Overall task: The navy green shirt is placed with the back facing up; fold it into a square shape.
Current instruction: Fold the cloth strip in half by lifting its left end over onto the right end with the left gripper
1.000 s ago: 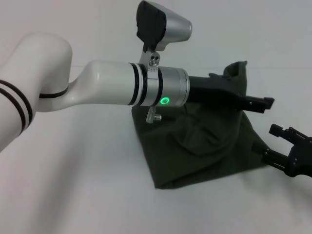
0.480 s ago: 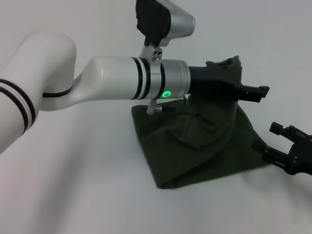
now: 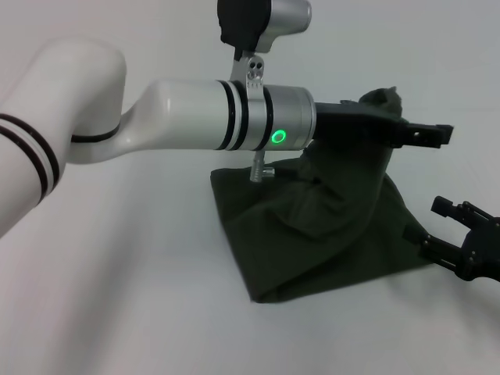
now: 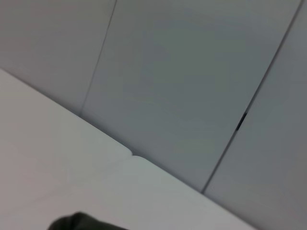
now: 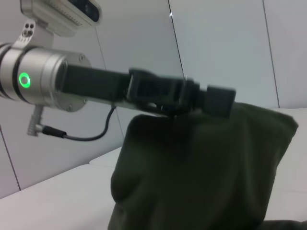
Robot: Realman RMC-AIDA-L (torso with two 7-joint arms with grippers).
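Observation:
The navy green shirt (image 3: 328,234) lies partly folded on the white table, plain side showing. One part of it is pulled up into a peak. My left gripper (image 3: 426,134) reaches across from the left and is open at that raised cloth, well above the table. In the right wrist view the shirt (image 5: 201,172) shows like a curtain below the left gripper (image 5: 216,99). My right gripper (image 3: 431,223) stands open at the shirt's right edge, a little above the table, with nothing between its fingers. The left wrist view catches only a sliver of shirt (image 4: 79,223).
The white table (image 3: 117,297) stretches bare to the left and front of the shirt. My left forearm (image 3: 203,125) spans the view above the shirt's back part. Grey wall panels (image 4: 182,86) stand behind the table.
My left gripper has moved to the right and a little higher. The right gripper has stayed in place.

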